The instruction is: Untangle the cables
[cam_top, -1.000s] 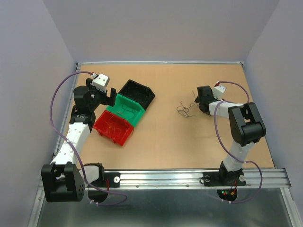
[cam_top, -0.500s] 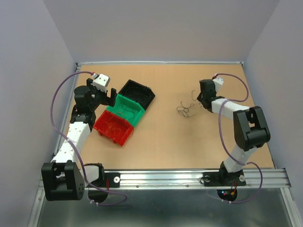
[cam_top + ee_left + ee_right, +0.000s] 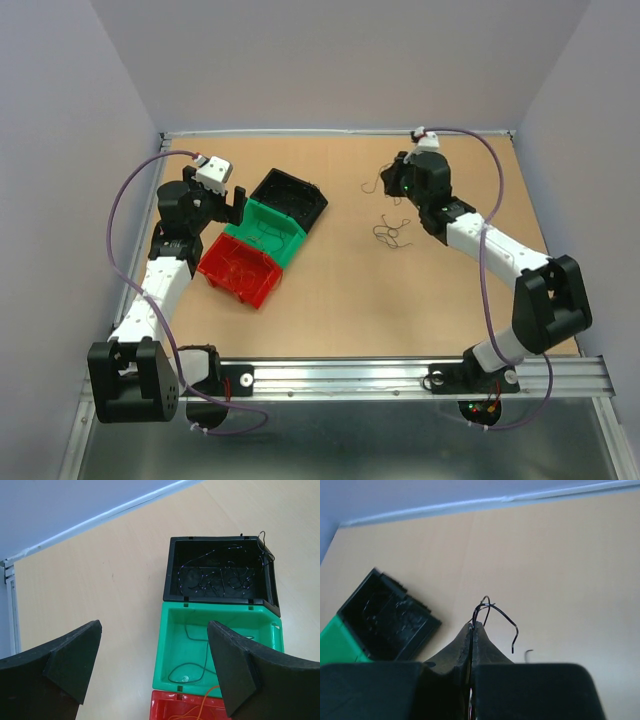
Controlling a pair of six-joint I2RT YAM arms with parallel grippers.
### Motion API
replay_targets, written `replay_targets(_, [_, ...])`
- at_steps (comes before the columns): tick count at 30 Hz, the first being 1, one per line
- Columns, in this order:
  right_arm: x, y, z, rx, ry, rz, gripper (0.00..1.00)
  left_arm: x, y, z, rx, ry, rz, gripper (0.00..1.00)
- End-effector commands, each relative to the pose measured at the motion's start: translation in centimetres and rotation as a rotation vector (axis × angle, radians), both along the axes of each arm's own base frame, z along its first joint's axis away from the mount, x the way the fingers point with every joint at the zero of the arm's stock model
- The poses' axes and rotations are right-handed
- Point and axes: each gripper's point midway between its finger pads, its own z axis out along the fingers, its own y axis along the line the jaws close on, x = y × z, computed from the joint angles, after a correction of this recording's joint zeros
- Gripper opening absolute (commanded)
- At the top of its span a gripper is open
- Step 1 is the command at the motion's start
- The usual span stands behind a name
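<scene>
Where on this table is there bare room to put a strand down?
The wide near-centre stretch of table, between the red bin and the right arm, is bare. Crowded: the left claw at the bins, and the cable clump near the right claw with its strand.

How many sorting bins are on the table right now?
3. They sit in a touching row on the left arm's side: the black bin farthest, the green bin in the middle, the red bin at the near end. None appears hidden.
</scene>
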Motion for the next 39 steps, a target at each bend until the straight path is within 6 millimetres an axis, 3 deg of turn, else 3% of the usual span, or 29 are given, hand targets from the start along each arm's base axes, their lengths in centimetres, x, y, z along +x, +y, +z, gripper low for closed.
replay_targets(1, [-0.8, 8.0, 4.8, 0.004, -0.118, 0.323, 0.01, 0.4, -0.1, 1.0, 0.01, -0.047, -0.003, 0.99])
replay_targets(4, [-1.5, 11.9, 5.6, -0.03, -0.14, 0.413, 0.0, 0.5, 0.0, 1.1, 0.009, -0.048, -0.002, 0.99])
replay_targets(5, [-1.7, 13.5, 4.4, -0.052, -0.126, 0.448, 0.01, 0.6, 0.0, 1.0, 0.008, -0.043, 0.002, 0.99])
replay_targets(7, [-1.3, 15.2, 5.0, -0.053, -0.143, 0.475, 0.01, 0.6, 0.0, 1.0, 0.007, -0.04, 0.002, 0.99])
replay_targets(8, [-1.0, 16.3, 3.6, -0.068, -0.12, 0.496, 0.01, 0.6, 0.0, 1.0, 0.007, -0.042, 0.001, 0.99])
replay_targets(10, [-0.3, 17.6, 3.7, -0.07, -0.122, 0.515, 0.01, 0.6, 0.0, 0.9, 0.005, -0.039, 0.004, 0.99])
replay_targets(11, [0.1, 18.4, 2.1, -0.083, -0.095, 0.526, 0.01, 0.6, 0.1, 1.0, 0.006, -0.042, 0.009, 0.99])
replay_targets(14, [0.9, 20.0, 0.5, -0.086, -0.067, 0.565, 0.01, 0.6, 0.2, 1.1, 0.007, -0.049, 0.015, 0.99])
replay_targets(20, [4.0, 23.2, -5.4, -0.121, 0.033, 0.605, 0.0, 0.8, 0.3, 1.0, 0.005, -0.044, 0.018, 0.99])
replay_targets(21, [4.5, 24.0, -4.7, -0.116, 0.014, 0.621, 0.0, 0.8, 0.3, 1.0, 0.007, -0.045, 0.02, 0.99])
replay_targets(22, [4.4, 25.1, -7.3, -0.121, 0.053, 0.671, 0.0, 0.8, 0.2, 1.0, 0.007, -0.045, 0.018, 0.99])
replay_targets(24, [4.0, 26.3, -10.1, -0.153, 0.108, 0.732, 0.01, 0.7, 0.3, 1.0, 0.006, -0.045, 0.018, 0.99])
replay_targets(25, [5.0, 27.4, -8.4, -0.15, 0.065, 0.744, 0.01, 0.7, 0.3, 1.1, 0.007, -0.047, 0.02, 0.99])
replay_targets(26, [4.7, 27.8, -12.6, -0.195, 0.147, 0.748, 0.01, 0.7, 0.3, 1.1, 0.007, -0.048, 0.02, 0.99])
replay_targets(27, [5.3, 28.0, -13.2, -0.218, 0.146, 0.742, 0.01, 0.7, 0.3, 1.0, 0.007, -0.047, 0.02, 0.99])
replay_targets(28, [6.0, 28.2, -15.1, -0.242, 0.17, 0.73, 0.01, 0.7, 0.3, 1.1, 0.004, -0.046, 0.022, 0.99])
replay_targets(34, [5.6, 28.5, -19.2, -0.262, 0.236, 0.768, 0.01, 0.6, 0.2, 1.3, 0.004, -0.055, 0.019, 0.99])
replay_targets(39, [5.6, 25.7, -22.2, -0.353, 0.307, 0.656, 0.01, 0.7, 0.3, 1.0, 0.004, -0.046, 0.019, 0.99])
